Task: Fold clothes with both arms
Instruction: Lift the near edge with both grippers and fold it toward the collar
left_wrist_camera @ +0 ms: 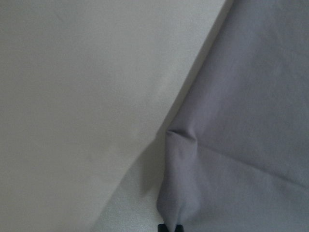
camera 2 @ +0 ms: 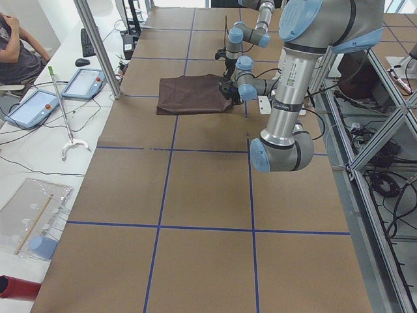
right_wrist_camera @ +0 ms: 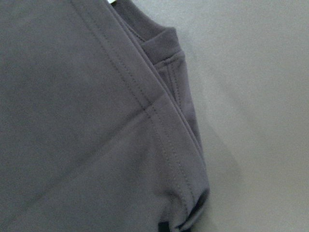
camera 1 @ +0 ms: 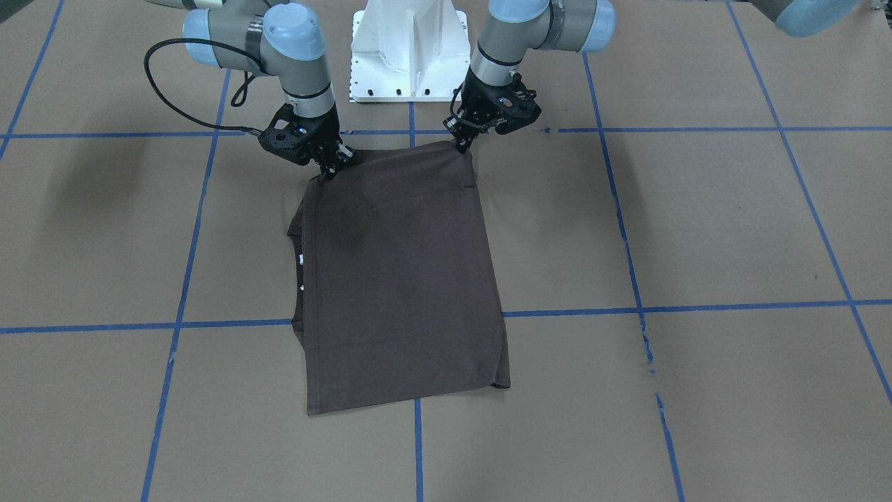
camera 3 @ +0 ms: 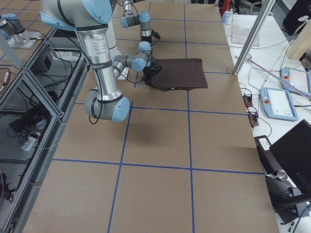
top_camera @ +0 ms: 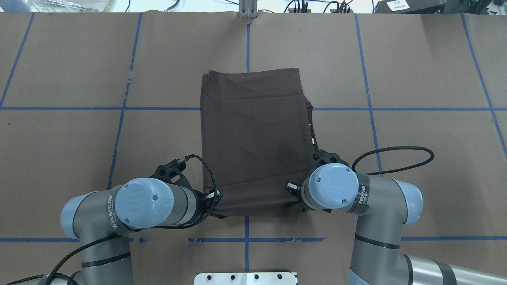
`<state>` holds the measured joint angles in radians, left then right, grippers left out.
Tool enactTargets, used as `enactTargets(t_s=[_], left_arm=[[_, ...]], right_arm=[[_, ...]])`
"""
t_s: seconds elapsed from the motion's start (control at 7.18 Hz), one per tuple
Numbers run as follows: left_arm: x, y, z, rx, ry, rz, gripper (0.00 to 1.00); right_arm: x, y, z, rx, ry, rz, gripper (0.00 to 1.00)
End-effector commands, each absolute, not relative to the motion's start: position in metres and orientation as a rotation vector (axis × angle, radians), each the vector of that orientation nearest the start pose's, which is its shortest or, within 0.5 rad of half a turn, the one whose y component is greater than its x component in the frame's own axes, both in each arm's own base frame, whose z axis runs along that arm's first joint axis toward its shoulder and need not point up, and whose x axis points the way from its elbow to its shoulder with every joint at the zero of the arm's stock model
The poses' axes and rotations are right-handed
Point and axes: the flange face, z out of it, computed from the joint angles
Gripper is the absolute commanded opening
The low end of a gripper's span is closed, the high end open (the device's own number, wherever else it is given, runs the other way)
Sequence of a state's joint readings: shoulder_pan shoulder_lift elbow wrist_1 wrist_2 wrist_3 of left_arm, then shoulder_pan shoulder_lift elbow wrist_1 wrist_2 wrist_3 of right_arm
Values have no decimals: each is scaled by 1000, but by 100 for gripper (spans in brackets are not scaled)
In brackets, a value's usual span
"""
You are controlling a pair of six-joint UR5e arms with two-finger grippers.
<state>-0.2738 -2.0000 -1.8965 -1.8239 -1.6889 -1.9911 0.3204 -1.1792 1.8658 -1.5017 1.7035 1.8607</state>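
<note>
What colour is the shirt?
The shirt is plain dark brown, clearest in the overhead view.

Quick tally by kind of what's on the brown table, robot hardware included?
T-shirt, dark brown, folded: 1
Robot arms: 2 (left arm, right arm)
Grippers: 2 (left gripper, right gripper), each at a near corner of the shirt
pedestal base, white: 1
Total: 6

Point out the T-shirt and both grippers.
T-shirt (top_camera: 253, 138), overhead exterior view, middle of the folded cloth.
left gripper (camera 1: 463, 146), exterior front-facing view, fingertips at a shirt corner.
right gripper (camera 1: 328, 171), exterior front-facing view, fingertips at a shirt corner.
</note>
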Motion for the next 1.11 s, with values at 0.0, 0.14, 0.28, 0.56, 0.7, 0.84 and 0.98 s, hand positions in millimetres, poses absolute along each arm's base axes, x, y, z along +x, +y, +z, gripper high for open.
enactTargets(t_s=[0.0,0.14,0.28,0.56,0.7,0.84,0.98], left_arm=[[541,-279,247,-184,1017,-573,0],[532,-276,243,-185,1031,-571,0],[524,-271,234,-185,1037,-566,0],[515,-214,204,-239,1056,-481,0],[502,-181,189,-273,1063,-436,0],[486,-163,175,-290,1056,-407,0],[476,-163,170,-292,1060,-404,0]], right_arm=[[-536,-307,303,-124,-781,528,0],[-527,-303,289,-137,-813,519,0],[-512,-299,275,-133,-849,518,0],[-501,-272,249,-154,-913,471,0],[-481,-246,254,-178,-921,431,0],[-462,-232,246,-213,-943,399,0],[-461,-230,245,-228,-945,390,0]])
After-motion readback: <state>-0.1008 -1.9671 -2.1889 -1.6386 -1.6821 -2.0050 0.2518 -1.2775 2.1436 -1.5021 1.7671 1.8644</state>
